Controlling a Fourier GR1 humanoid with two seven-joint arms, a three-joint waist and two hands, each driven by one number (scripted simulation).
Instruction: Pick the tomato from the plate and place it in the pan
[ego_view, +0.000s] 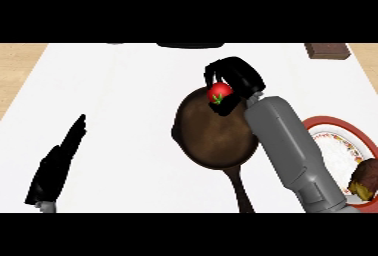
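1. Tomato (219, 92): small, red, green stalk end showing. It sits upper centre of the frame, over the far rim of the pan (210, 135). It looks lifted rather than resting, though I cannot tell whether it touches the pan.
2. Right hand (241, 75): fingers curled round the tomato, pinching it from above and behind. Grey forearm runs down to the lower right.
3. Pan: dark brown, round, centre of frame, handle pointing to the lower edge. Nothing else lies in it.
4. Plate (336, 120): red rim, right edge of frame, partly hidden by the forearm. The tomato is off it; a brown food piece (365, 179) lies on it.
5. Left hand (63, 155): lower left, fingers straight and together, held above the white counter (133, 100).
6. Step, by my reading: carry done, placing in hand. Next move calls for lowering toward the pan's middle, then uncurling the fingers.
7. Brown block (327, 50) upper right. No brands, labels or readable writing anywhere.
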